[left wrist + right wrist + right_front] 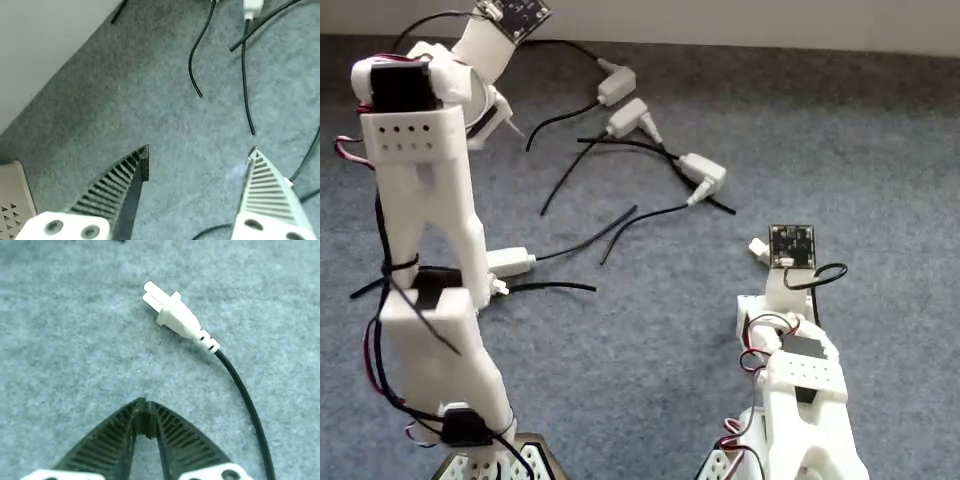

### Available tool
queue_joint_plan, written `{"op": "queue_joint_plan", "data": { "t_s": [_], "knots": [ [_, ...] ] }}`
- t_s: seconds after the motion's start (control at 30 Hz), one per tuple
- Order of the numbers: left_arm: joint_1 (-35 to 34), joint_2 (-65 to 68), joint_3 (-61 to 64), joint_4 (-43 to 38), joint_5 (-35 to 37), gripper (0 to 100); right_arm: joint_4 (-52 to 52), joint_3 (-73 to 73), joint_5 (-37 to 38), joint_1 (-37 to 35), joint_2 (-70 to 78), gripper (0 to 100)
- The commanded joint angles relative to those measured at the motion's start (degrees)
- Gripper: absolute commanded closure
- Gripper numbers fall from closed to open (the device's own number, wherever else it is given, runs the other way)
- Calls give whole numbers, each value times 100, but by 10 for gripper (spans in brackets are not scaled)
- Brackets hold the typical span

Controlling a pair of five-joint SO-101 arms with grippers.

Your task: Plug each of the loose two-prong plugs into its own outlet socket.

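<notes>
A white two-prong plug on a black cable lies flat on the grey carpet, just ahead of my right gripper, which is shut and holds nothing. From above, this plug peeks out beside the right arm's wrist board. Three white connector pieces with black cables lie at the back centre. A fourth one rests beside the left arm. My left gripper hangs open over bare carpet at the back left, with loose cable ends and a white connector farther off.
Black cables trail loosely across the middle of the carpet. A pale wall borders the carpet at the back. A beige perforated object sits near the left gripper. The tall left arm hides part of the left side.
</notes>
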Motion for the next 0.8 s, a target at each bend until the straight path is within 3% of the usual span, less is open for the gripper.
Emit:
{"op": "queue_joint_plan", "data": {
  "t_s": [0.0,0.23,0.43,0.57,0.77],
  "knots": [
    [-40,-1279,1402,18,53,710,-110,-22,9,-48,-31,992],
    [-673,-2519,4365,18,255,747,-110,-22,9,-48,-31,992],
    [-1446,-3064,6026,18,-1697,741,-110,-22,9,-57,-31,992],
    [-1851,-3125,6607,-18,-2286,741,-110,-22,9,-57,-31,992],
    [-2299,-3125,7776,-1530,-2338,741,-101,-22,9,-57,-31,992]
  ]
}}
